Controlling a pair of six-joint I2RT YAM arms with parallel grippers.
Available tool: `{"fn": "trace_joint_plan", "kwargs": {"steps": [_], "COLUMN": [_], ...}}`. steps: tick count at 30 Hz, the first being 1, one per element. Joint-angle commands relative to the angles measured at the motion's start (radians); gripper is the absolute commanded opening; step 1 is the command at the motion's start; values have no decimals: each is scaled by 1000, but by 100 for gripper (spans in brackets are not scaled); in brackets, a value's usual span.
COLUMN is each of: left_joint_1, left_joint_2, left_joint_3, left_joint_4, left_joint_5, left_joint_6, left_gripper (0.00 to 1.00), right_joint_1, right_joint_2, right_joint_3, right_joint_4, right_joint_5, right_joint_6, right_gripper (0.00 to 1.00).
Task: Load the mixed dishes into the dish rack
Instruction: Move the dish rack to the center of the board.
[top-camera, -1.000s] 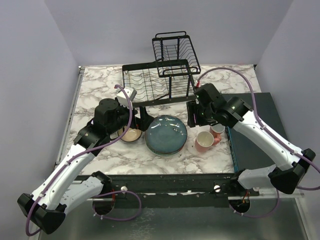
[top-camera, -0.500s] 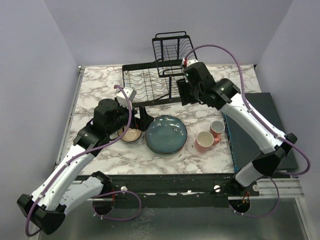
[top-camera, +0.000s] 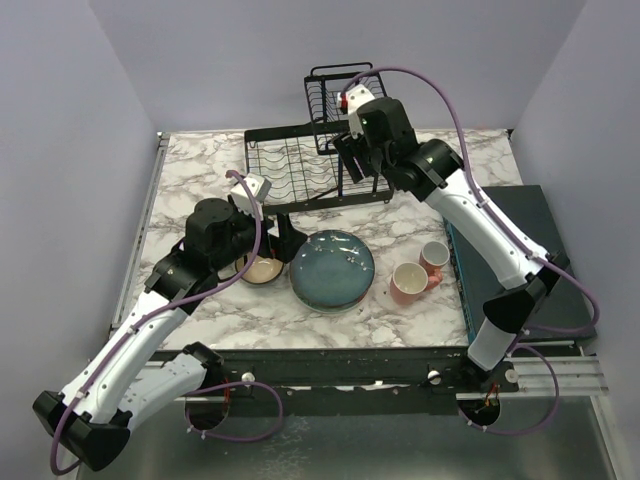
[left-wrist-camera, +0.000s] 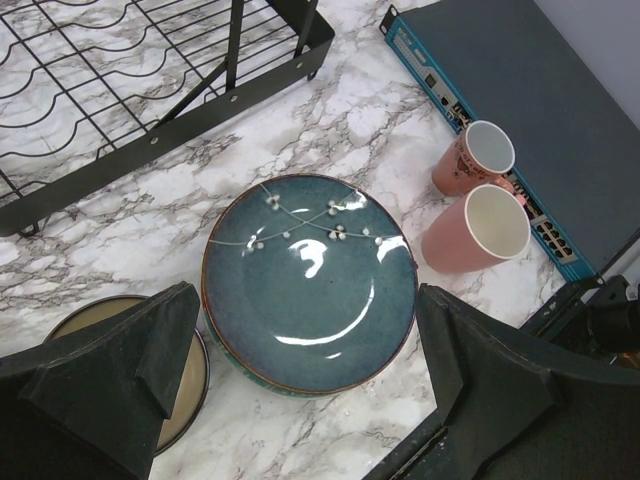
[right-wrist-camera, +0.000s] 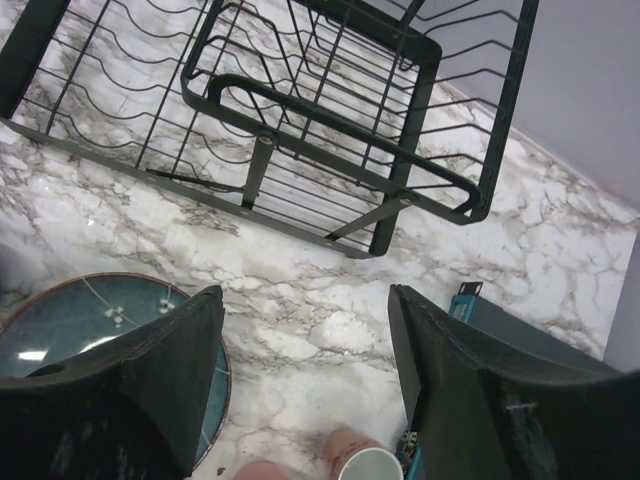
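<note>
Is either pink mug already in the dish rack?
No, both pink mugs sit on the table beside the blue plate.

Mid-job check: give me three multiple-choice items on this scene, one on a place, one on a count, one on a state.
1. Relative to the plate, the mugs stand:
A. on it
B. on its left
C. between it and the slab

2. How many mugs are there?
A. one
B. two
C. three

3. The right gripper is:
A. open and empty
B. shut on a mug
C. shut on the plate

Answers:
1 C: both stand right of the plate, beside the slab's edge.
2 B: two pink ones show in the left wrist view.
3 A: its fingers stand apart with nothing between them.
</note>
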Motion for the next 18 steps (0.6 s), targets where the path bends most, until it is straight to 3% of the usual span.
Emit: {"fn": "trace_joint_plan", "kwargs": {"steps": [1,7,18], "left_joint_1": [4,4,4], "left_joint_2": [-18,-22,-42], "left_joint_3": [-8,-8,-11], "left_joint_4": [-3,-4,-1], "left_joint_5": [25,43,41], "left_joint_6": [-2,-6,-2], "left_gripper": [99,99,99], "right_joint_1": [-16,-56,-129], "right_joint_2": [27,31,85], "right_joint_3": [22,-20,-34], "right_joint_4": [101,202,218], "right_joint_5": [-22,-90,-304], "right_joint_6": [-157,-293,-553], "right_gripper": [75,78,76]}}
